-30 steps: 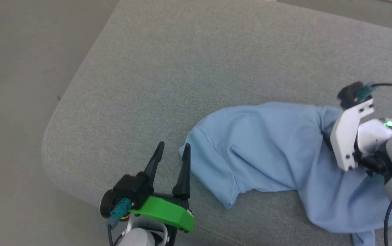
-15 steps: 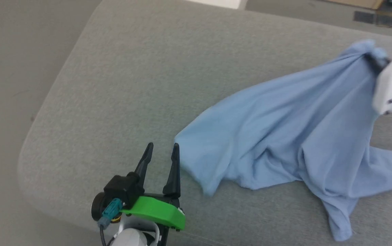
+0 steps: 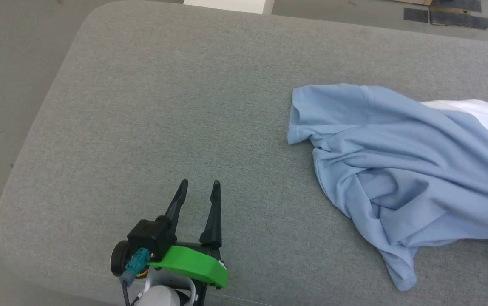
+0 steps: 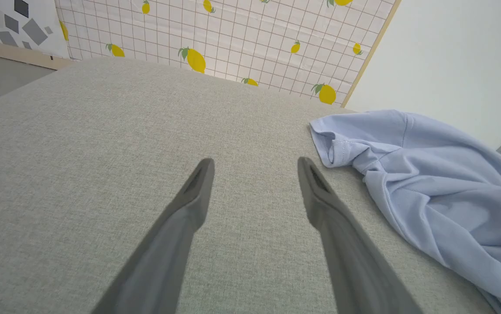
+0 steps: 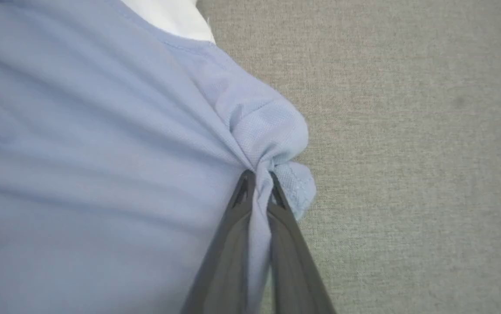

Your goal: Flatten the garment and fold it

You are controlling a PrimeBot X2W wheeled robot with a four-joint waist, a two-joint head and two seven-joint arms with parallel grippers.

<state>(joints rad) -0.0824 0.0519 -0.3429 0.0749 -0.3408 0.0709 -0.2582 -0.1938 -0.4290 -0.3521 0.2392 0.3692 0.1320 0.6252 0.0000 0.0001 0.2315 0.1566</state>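
Note:
The light blue garment [image 3: 401, 170] lies rumpled on the right part of the grey cushion, stretched toward the right edge of the head view. A sleeve opening [image 4: 335, 146] faces my left gripper. My left gripper [image 3: 197, 189] stands open over bare cushion, well to the left of the garment, with nothing between its fingers [image 4: 196, 192]. In the right wrist view my right gripper [image 5: 257, 179] is shut on a bunched fold of the garment [image 5: 102, 152], pinched between its fingers [image 5: 237, 209].
A white cloth [image 3: 478, 112] peeks out from under the garment's far right side, also at the top of the right wrist view [image 5: 167, 15]. The grey cushion [image 3: 163, 106] has rounded edges, with floor [image 3: 10, 63] beyond on the left. A lemon-patterned wall [image 4: 233, 35] stands behind.
The head camera has shifted. The garment was pulled rightward and away from my left gripper, and the right arm has left the head view. The white cloth has come into sight.

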